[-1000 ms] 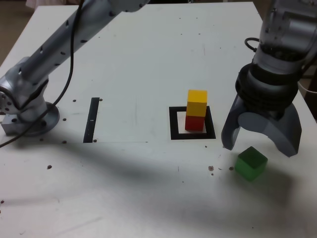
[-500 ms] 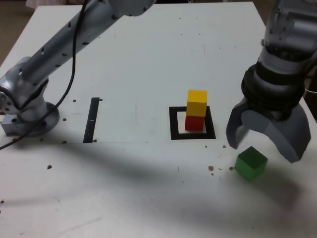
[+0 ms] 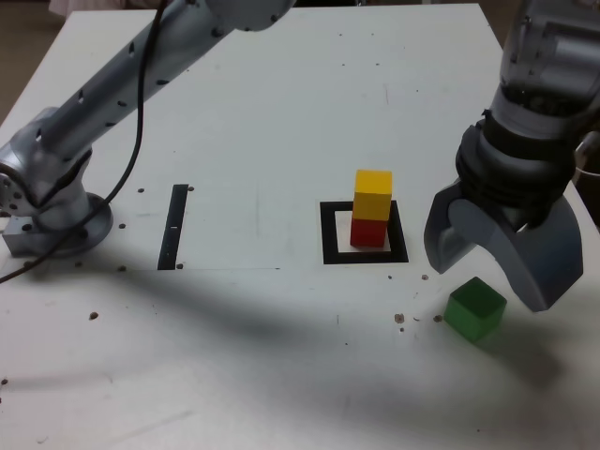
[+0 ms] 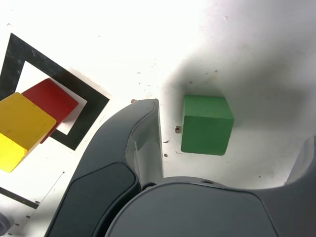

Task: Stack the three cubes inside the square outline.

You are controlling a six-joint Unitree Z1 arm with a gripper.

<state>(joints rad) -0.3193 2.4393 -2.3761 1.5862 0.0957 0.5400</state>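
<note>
The yellow cube [image 3: 373,194] sits on the red cube [image 3: 368,232] inside the square outline [image 3: 329,246]. The green cube [image 3: 474,310] lies alone on the table, to the exterior view's right of the outline and nearer the front edge. My gripper [image 3: 487,284] hangs just above the green cube, open, with one finger on either side and nothing held. In the wrist view the green cube [image 4: 206,124] lies between the two fingers of the gripper [image 4: 229,126]. The yellow cube [image 4: 22,126], red cube [image 4: 53,100] and outline [image 4: 90,104] show beside one finger.
A thin black strip [image 3: 174,226] lies on the white table at the exterior view's left of the outline. The arm's base [image 3: 56,211] stands at the far left, its links crossing overhead. Small dark specks dot the tabletop.
The gripper has shifted a little to the exterior view's right and turned slightly over the green cube, staying open. None of the cubes has moved.
</note>
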